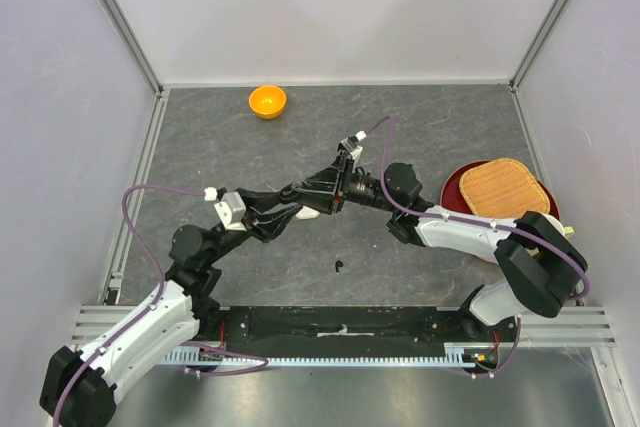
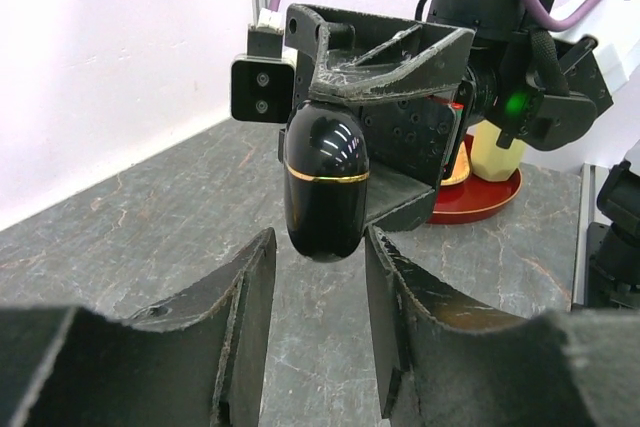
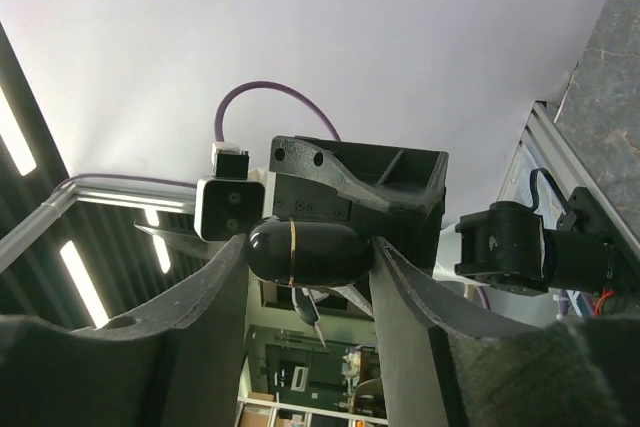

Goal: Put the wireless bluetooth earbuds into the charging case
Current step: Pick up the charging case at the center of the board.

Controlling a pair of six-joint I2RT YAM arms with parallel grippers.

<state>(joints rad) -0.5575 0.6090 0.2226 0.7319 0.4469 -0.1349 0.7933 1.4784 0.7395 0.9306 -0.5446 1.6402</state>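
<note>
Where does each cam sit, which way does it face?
Top external: above, behind the robot, looking down on the table; left arm and right arm show.
Left wrist: looks level past the left gripper at the charging case and right arm.
Right wrist: rolled sideways, looks past the right gripper; left arm beyond.
Shared: both wrist views show the charging case.

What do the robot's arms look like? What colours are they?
The left arm and right arm are white and black with chunky black joints. A purple cable loops along each. The fingers are black, rough and wedge-shaped. A green light glows on the right arm.
</note>
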